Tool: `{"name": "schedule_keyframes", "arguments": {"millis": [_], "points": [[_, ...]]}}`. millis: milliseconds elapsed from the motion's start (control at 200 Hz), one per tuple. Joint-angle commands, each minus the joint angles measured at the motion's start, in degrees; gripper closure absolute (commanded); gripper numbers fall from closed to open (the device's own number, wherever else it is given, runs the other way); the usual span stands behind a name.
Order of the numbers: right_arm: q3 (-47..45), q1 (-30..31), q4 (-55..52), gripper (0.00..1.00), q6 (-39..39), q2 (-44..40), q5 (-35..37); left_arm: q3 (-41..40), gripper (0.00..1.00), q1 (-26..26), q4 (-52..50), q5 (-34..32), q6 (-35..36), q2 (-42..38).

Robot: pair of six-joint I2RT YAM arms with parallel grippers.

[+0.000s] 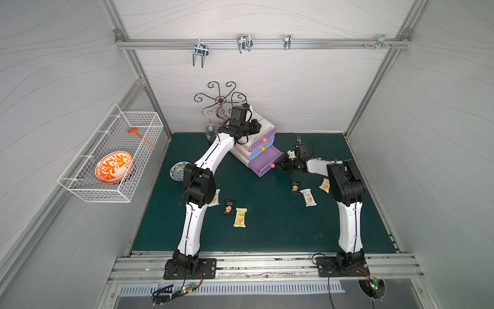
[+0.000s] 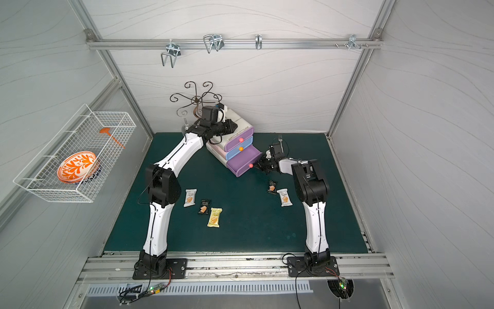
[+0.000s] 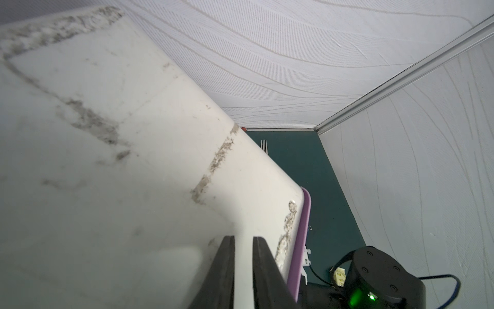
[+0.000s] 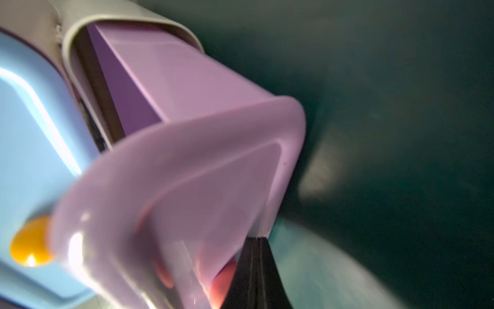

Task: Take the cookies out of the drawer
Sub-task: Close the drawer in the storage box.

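Top view: cookies (image 1: 240,217) lie scattered on mat (image 1: 267,238), outside open drawer (image 1: 264,160).
Right gripper (image 4: 257,240): closed, empty, beside drawer knob (image 1: 272,166).
Left gripper (image 3: 243,238): jaws narrowly apart, empty, over cabinet (image 3: 107,160) top.

Glossy plastic drawer (image 4: 187,174); matt green mat (image 1: 267,235); metal wire basket (image 1: 93,193).

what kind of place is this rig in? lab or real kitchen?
Probably a robot lab test cell, not a home: aluminium frame with white panel walls, left arm and right arm bolted to a front rail, staged household props like the drawer unit and wire basket.
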Motion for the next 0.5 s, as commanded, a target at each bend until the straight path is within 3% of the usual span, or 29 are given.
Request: {"name": "schedule_keyframes", "arguments": {"millis": [0,340,370,495], "points": [[4.3,1.4,2.4,0.97,3.0,3.3,-0.8,-3.6,0.8,0.4,-11.2,0.0,0.3,2.8],[12.4,2.9,10.1,0.91,8.4,10.5,-1.4,-4.7,0.79,0.3,-10.5,1.2,-0.2,2.9],[13.2,3.1,9.9,0.86,8.5,11.0,-1.4,-5.0,0.79,0.3,-10.4,1.4,-0.3,2.9],[15.7,3.7,9.3,0.82,8.9,12.6,-2.5,-5.1,0.79,0.3,-10.3,2.0,-0.3,2.9]]}}
